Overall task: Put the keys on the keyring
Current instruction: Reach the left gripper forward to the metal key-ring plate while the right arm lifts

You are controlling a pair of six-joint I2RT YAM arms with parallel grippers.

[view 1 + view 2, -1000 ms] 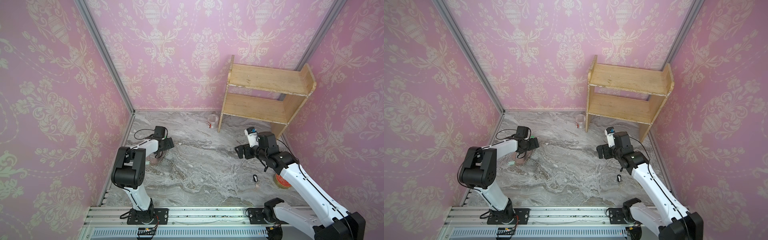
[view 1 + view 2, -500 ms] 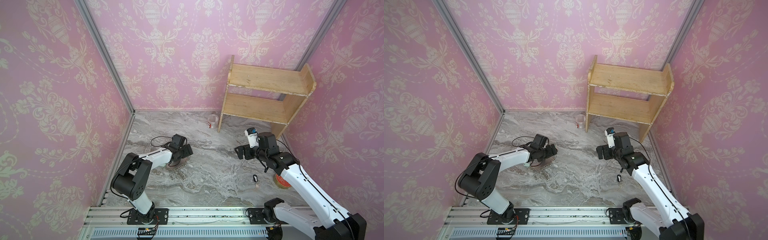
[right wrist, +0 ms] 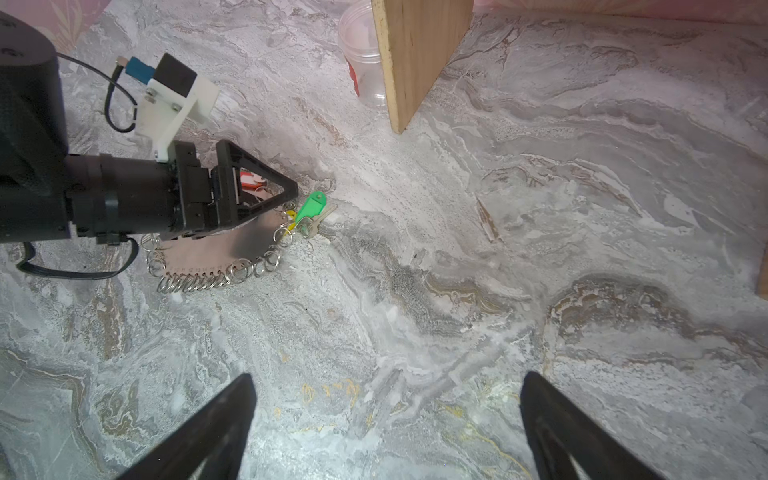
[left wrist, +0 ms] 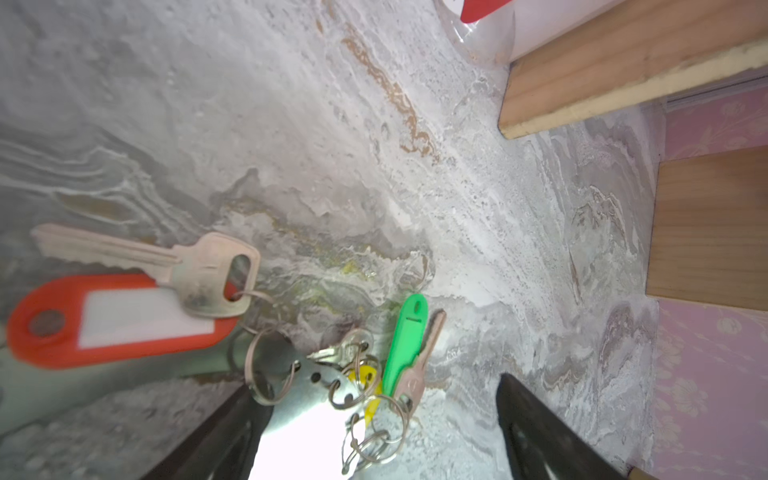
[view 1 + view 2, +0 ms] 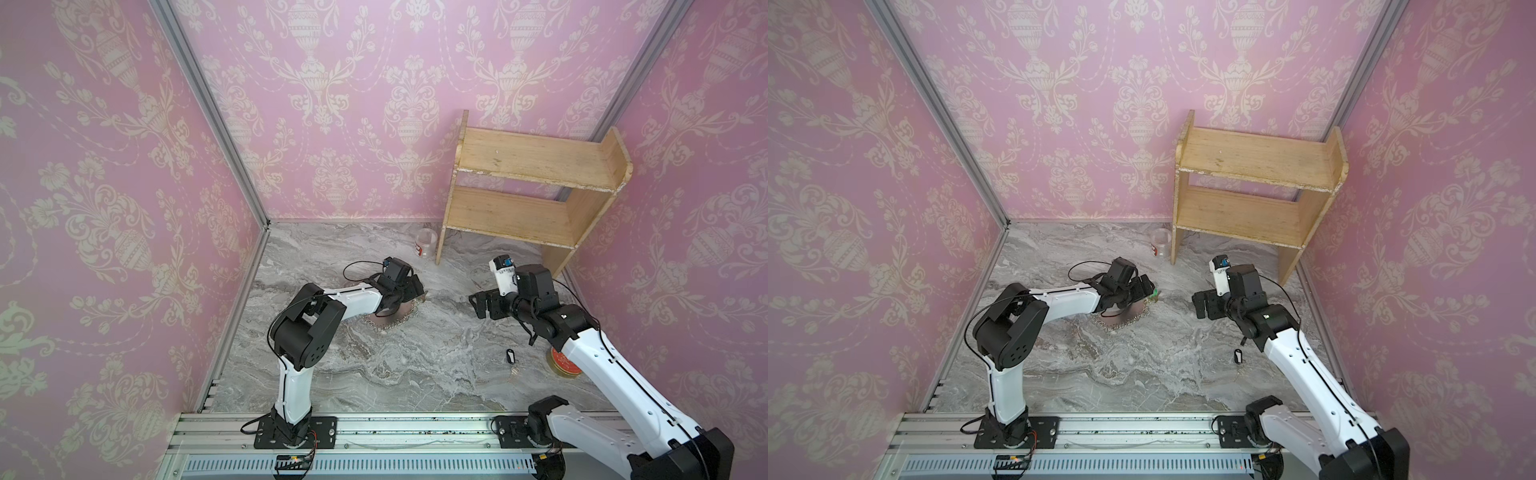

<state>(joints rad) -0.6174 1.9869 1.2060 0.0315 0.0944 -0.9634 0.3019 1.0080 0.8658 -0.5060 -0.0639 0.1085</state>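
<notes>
Left pincer (image 4: 375, 384) stands wide open, low over the keyring (image 3: 232, 245), a flat silvery plate edged with many small rings on the counter (image 5: 374, 374). The plate lies between its jaws, and I cannot tell whether they touch it. Three tagged pieces lie at the plate's rim: red-tagged key (image 4: 208, 274), green-tagged key (image 4: 405, 340) and a half-hidden yellow tag (image 4: 365, 378). Right pincer (image 3: 386, 375) hovers wide open and empty over bare counter. One black fob (image 5: 510, 356) lies well apart, near one red-lidded tin (image 5: 559, 368) partly hidden under the right arm (image 5: 602, 357). One clear jar (image 5: 424, 243) stands beside one wooden shelf (image 5: 532, 195).
</notes>
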